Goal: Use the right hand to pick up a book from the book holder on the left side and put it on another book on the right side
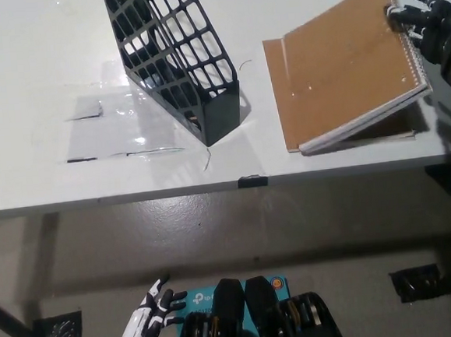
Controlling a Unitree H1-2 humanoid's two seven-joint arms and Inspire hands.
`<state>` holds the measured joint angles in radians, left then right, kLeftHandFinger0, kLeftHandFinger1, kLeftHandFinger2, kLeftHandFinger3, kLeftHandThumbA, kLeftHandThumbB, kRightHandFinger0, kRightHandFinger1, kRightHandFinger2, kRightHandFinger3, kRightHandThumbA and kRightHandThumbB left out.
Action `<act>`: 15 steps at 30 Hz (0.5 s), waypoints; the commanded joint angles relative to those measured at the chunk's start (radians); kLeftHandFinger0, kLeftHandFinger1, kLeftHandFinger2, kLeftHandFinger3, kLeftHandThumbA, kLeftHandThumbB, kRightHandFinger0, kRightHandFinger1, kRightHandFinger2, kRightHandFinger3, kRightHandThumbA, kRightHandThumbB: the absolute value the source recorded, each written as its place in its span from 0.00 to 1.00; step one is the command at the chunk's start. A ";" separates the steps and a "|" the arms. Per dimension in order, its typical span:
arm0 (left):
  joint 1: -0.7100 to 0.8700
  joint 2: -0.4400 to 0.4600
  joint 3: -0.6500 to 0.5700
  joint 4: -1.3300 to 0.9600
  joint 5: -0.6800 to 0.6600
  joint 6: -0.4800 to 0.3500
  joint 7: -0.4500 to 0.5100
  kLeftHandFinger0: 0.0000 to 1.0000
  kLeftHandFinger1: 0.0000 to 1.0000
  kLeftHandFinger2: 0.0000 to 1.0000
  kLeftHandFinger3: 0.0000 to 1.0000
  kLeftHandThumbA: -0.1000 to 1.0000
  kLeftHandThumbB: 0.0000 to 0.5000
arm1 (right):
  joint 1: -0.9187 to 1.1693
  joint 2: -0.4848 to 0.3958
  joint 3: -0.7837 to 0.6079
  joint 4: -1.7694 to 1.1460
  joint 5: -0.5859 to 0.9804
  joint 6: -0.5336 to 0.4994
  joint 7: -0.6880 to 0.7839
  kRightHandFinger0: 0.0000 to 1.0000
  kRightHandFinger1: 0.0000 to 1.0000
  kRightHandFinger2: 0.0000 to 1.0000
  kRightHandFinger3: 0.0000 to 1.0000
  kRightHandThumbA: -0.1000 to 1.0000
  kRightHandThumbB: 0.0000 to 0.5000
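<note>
Left hand (pixel 155 313) idle low beside us, fingers apart | book holder (pixel 178 59) looks empty | notebook (pixel 346 65) lies tilted on the lower book (pixel 346 133) | right hand (pixel 431 26) touches its spiral edge (stiff, light; we'd hold there).

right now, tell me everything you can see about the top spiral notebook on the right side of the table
The top notebook has a plain brown, cardboard-looking cover, white page edges and a spiral binding along its right edge. It lies closed but skewed and tilted on a second brown book near the white table's right front edge, its near-right part raised off that book. The black right hand touches its far right corner.
</note>
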<state>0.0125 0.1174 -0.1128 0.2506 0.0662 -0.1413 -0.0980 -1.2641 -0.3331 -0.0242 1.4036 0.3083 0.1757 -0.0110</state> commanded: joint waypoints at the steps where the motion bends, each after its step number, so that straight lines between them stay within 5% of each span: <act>1: -0.018 0.008 -0.001 -0.024 -0.008 -0.041 -0.020 0.75 0.81 0.80 1.00 0.95 0.26 | -0.046 -0.050 0.064 -0.017 -0.113 -0.121 0.090 1.00 1.00 1.00 1.00 0.36 0.59; 6: -0.022 0.006 -0.002 -0.022 0.001 -0.036 -0.012 0.75 0.80 0.79 1.00 0.96 0.30 | -0.047 -0.062 0.071 -0.011 -0.122 -0.147 0.091 1.00 1.00 1.00 1.00 0.42 0.66; 15: -0.014 0.006 0.001 -0.030 -0.004 -0.036 -0.013 0.75 0.80 0.80 1.00 0.96 0.30 | -0.058 -0.088 0.056 -0.024 -0.158 -0.180 0.043 1.00 1.00 1.00 1.00 0.58 0.56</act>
<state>0.0028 0.1176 -0.1128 0.2479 0.0686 -0.1425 -0.0979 -1.2545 -0.3748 0.0486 1.4086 0.1768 0.0773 0.0413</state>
